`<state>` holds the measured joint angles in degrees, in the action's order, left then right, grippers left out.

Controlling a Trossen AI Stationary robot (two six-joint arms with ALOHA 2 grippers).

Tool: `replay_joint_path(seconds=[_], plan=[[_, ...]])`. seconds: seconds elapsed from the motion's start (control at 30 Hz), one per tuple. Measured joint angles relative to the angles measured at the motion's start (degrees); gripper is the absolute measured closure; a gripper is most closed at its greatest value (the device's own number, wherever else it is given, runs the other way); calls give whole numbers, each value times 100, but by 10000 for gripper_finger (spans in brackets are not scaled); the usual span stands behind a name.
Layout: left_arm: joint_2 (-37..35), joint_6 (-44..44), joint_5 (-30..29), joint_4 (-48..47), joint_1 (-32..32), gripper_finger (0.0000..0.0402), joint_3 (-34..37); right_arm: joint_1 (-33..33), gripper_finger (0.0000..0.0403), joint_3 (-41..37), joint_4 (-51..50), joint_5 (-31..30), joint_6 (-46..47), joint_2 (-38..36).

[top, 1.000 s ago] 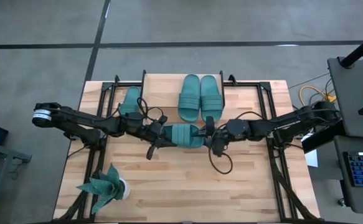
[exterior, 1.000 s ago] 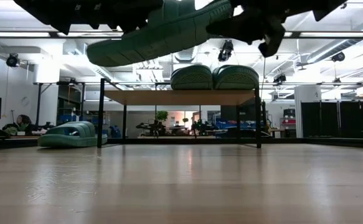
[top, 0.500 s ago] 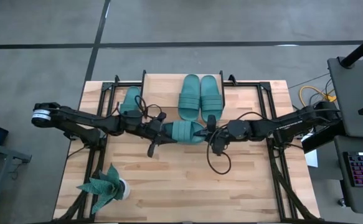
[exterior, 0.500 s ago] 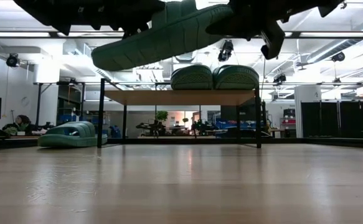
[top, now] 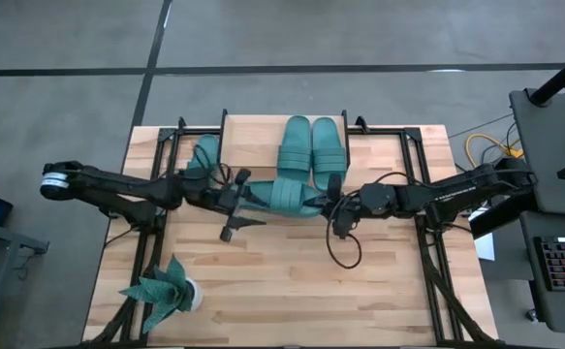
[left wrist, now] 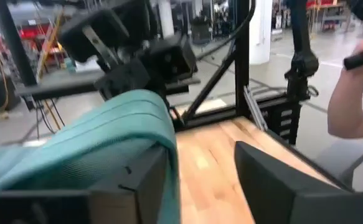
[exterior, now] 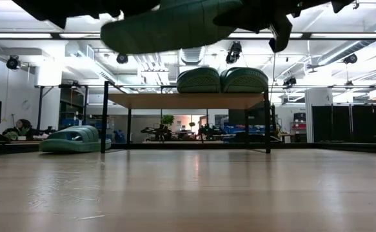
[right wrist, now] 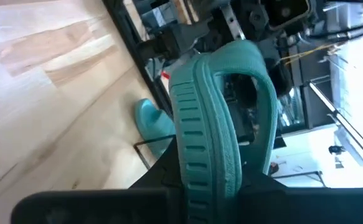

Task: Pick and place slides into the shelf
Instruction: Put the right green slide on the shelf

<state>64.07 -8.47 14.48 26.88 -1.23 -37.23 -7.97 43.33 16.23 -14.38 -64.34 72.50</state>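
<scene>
A teal slide (top: pixel 287 197) is held above the counter (top: pixel 292 291), near the middle of the high view, between the two arms. The right tool (top: pixel 334 207) is clenched on the slide's 3 o'clock end; in the right wrist view the strap (right wrist: pixel 221 112) is seen arching up directly ahead of the tool. The left tool (top: pixel 235 199) is at the slide's 9 o'clock end with its fingers (left wrist: pixel 281 186) parted, one finger still lying against the slide's edge in the left wrist view. In the low view the slide (exterior: pixel 171 26) hangs high, above the level of the shelf (exterior: pixel 188 100). Two slides (top: pixel 313 150) are laid side by side on the shelf top at 12 o'clock. A fourth slide (top: pixel 202 155) rests on the counter at 10 o'clock, just beside the shelf's edge. A potted plant (top: pixel 164 291) stands at 7 o'clock.
</scene>
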Motion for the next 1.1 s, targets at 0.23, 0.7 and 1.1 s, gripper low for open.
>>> replay_joint_path(seconds=[0.23,0.7,1.1], plan=[[-1178,-1105,91,-955,-59,200,13,18,374,-229,-143,-303,318,-478],[-2358,-2663,-479,-1211,-297,199,668,17,375,-1126,610,835,608,-1660],[-1686,-3790,-1194,-21,-302,199,911,17,375,-1319,863,1128,887,-1804]])
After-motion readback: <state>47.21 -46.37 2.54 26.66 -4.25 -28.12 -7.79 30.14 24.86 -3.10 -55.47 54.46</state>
